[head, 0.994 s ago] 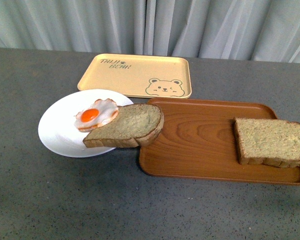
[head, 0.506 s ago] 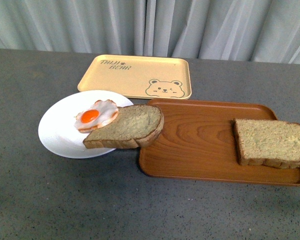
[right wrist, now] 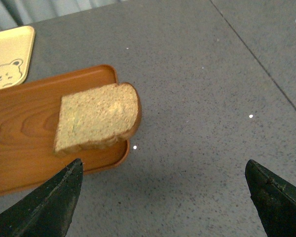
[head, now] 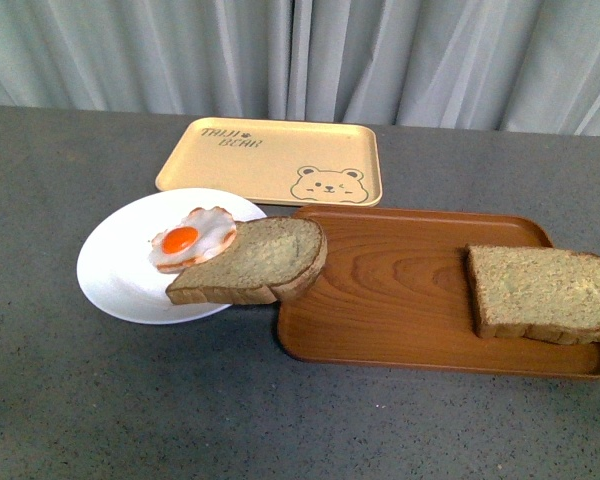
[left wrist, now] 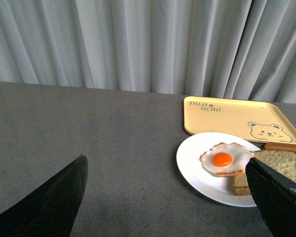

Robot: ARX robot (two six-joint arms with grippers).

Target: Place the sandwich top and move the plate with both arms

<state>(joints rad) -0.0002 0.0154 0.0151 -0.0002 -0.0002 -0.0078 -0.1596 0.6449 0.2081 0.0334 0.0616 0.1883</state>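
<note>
The only writing stands on the pale yellow bear tray [head: 280,165]. It is brown lettering [head: 230,136] in two short lines of capitals, printed near the corner at about ten o'clock of the tray in the front view. The lower line reads "BEAR". The upper line begins "TA" and looks like "TAIJI" followed by a small dot, though its last letters are too small to be sure. The left wrist view shows the same two lines, no clearer. At about four o'clock of the tray sits a line-drawn bear face [head: 327,183] — a picture, not letters.
</note>
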